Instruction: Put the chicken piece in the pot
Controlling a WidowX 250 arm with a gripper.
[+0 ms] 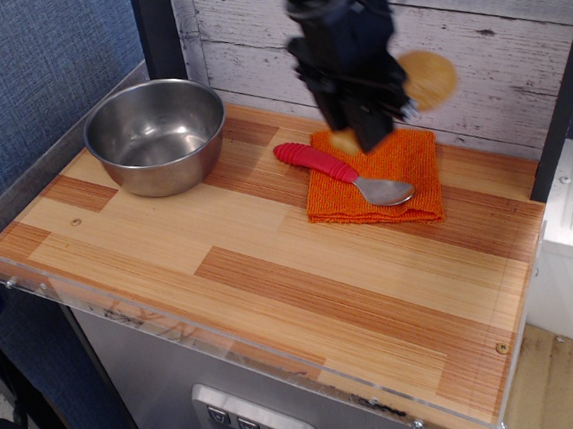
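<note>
My gripper (359, 128) is shut on the chicken piece (426, 79), a golden-tan toy drumstick, and holds it in the air above the back of the orange cloth. The plump end sticks out to the right of the fingers; the knobbed bone end shows just below them. The pot (155, 136), a shiny steel bowl, stands empty at the back left of the table, well to the left of the gripper.
An orange cloth (379, 181) lies at the back right with a red-handled spoon (338, 172) across it. A wooden plank wall is close behind the arm. A clear raised lip (228, 345) runs along the table's front edge.
</note>
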